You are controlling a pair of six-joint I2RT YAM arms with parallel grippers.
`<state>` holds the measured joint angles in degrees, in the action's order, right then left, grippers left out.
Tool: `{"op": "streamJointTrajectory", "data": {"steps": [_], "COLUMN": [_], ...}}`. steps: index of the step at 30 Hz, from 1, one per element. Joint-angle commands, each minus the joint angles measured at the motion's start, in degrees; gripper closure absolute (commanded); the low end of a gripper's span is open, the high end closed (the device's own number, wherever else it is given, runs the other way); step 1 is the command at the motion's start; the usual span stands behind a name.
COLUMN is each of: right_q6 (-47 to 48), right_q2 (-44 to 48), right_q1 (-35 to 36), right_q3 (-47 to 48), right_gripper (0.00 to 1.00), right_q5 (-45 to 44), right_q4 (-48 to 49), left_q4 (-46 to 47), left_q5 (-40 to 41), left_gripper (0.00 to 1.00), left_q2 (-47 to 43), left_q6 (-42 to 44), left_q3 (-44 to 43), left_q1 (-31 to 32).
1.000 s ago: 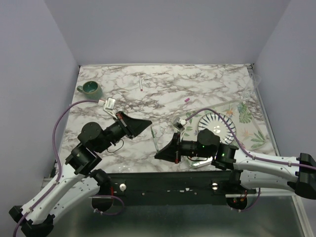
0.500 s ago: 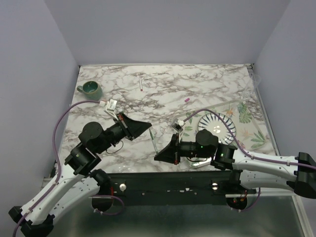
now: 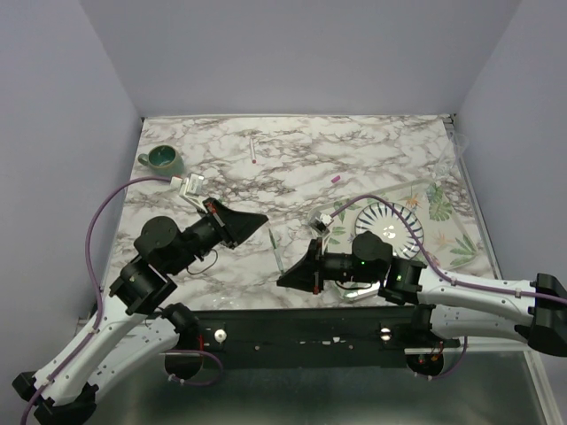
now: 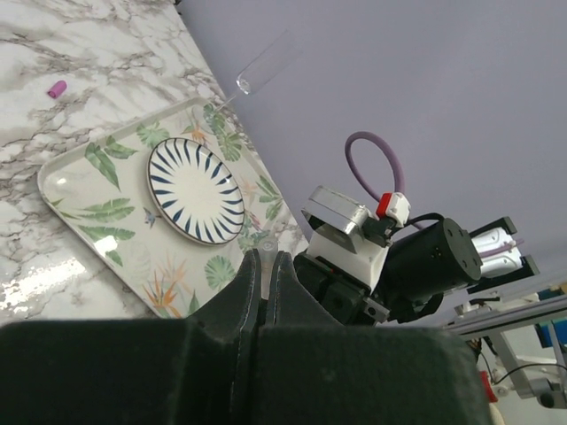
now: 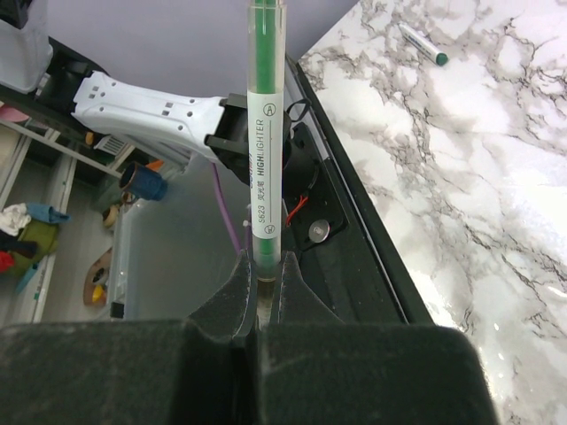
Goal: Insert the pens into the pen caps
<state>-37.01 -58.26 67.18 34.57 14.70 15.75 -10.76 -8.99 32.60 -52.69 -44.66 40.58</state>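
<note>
Overhead, marble surface inside lilac walls. Green pen clamped in right fingers near front edge; left fingers pinched shut on small pale piece, near the pen's far end. Red-tipped pen lies far back and pink cap mid-surface, both well apart from fingers. Tray at right holds striped plate; mug back-left, contents unclear

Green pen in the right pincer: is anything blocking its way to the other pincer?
Nothing visible does. The green pen sticks out of the shut right pincer, and in the top view only marble table shows between it and the left pincer, which is shut on a small pale piece.
</note>
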Motion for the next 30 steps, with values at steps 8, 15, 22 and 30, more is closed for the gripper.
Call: {"op": "streamJointTrajectory", "data": {"steps": [8,15,22,30], "right_q6": [0.63,0.54,0.54,0.72], "right_q2": [0.78,0.43,0.25,0.08], "right_q1": [0.32,0.32,0.32,0.41], "right_q3": [0.41,0.77,1.03,1.38], "right_gripper": [0.99,0.99,0.99,0.99], "right_q5": [-0.02,-0.02,-0.11,-0.28], "right_q4": [-0.28,-0.28,-0.45,-0.72], "left_q4": [-1.36,-0.22,0.48,1.36], "left_q5": [2.23,1.35,0.47,-1.37], "left_gripper": [1.0,1.0,1.0,1.0], "left_q2": [-0.08,-0.34,-0.61,-0.35], "left_q6": [1.36,0.66,0.04,-0.49], "left_q3": [-0.16,0.89,2.21,2.65], "left_q1": [-0.15,-0.15,-0.06,-0.06]}}
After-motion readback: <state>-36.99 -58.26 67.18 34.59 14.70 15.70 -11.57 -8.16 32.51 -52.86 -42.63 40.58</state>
